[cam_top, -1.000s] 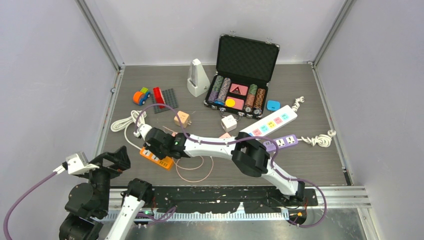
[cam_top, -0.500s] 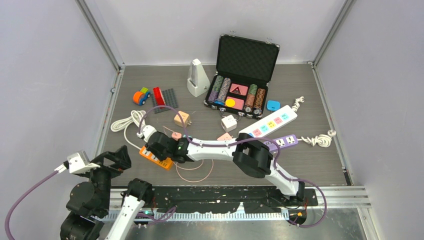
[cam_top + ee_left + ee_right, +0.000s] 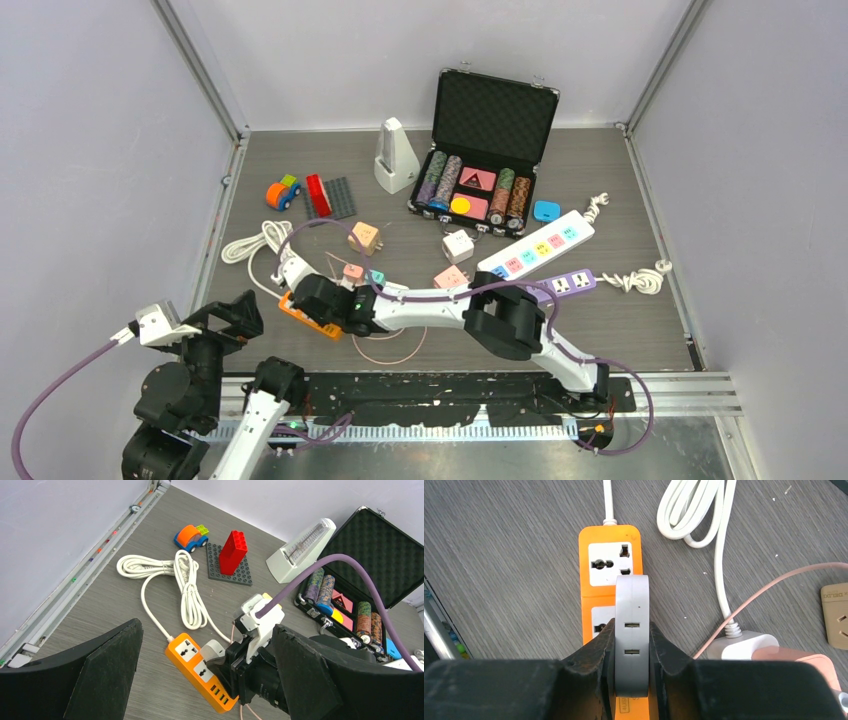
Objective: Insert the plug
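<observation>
The grey plug [image 3: 631,630] is pinched flat between the right gripper's [image 3: 631,632] narrowed fingers, standing over the orange power strip's [image 3: 609,575] second socket. Whether its pins are in cannot be told. The socket at the plug's 12 o'clock is bare. From the wrist, open table lies at 9 and 10 o'clock, out to the edge rail [image 3: 441,635]. The white cord coil [image 3: 696,510] crowds 1 o'clock, and a pink cable [image 3: 764,587] and the white cord's plug [image 3: 744,645] sit close at 3 o'clock. From above, the left gripper [image 3: 207,627] hangs spread wide and empty at the strip's 8 o'clock.
</observation>
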`<state>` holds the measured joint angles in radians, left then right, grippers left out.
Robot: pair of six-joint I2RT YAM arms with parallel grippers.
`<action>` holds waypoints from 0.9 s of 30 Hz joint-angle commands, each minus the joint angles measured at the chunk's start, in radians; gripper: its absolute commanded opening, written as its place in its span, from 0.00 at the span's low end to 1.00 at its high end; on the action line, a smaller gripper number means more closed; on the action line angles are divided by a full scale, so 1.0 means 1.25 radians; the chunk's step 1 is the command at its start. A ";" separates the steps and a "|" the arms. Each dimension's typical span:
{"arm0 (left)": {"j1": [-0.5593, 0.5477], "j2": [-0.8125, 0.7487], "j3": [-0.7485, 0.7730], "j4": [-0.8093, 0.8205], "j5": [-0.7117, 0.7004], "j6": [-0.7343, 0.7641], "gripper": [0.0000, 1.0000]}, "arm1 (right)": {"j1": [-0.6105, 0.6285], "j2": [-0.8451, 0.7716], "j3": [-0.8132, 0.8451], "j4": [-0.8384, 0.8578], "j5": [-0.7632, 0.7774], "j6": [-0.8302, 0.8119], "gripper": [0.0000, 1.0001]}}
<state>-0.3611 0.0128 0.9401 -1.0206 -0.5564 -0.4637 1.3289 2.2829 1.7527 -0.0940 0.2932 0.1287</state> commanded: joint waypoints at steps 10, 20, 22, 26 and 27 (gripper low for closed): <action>-0.002 0.013 -0.001 0.040 -0.002 0.002 1.00 | 0.013 0.145 0.050 -0.224 -0.070 -0.017 0.05; -0.002 0.009 -0.004 0.038 -0.005 0.002 1.00 | 0.016 0.129 -0.052 -0.166 -0.049 -0.007 0.05; -0.002 0.008 -0.003 0.037 -0.005 0.002 1.00 | 0.017 0.124 -0.081 -0.143 -0.056 -0.004 0.05; -0.002 0.008 -0.002 0.037 -0.005 0.001 1.00 | 0.013 0.118 -0.114 -0.115 -0.087 -0.016 0.05; -0.002 0.009 -0.002 0.038 -0.004 0.001 1.00 | 0.006 0.115 -0.121 -0.105 -0.107 -0.012 0.05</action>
<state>-0.3611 0.0128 0.9394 -1.0203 -0.5564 -0.4641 1.3319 2.3001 1.7149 0.0143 0.2939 0.0994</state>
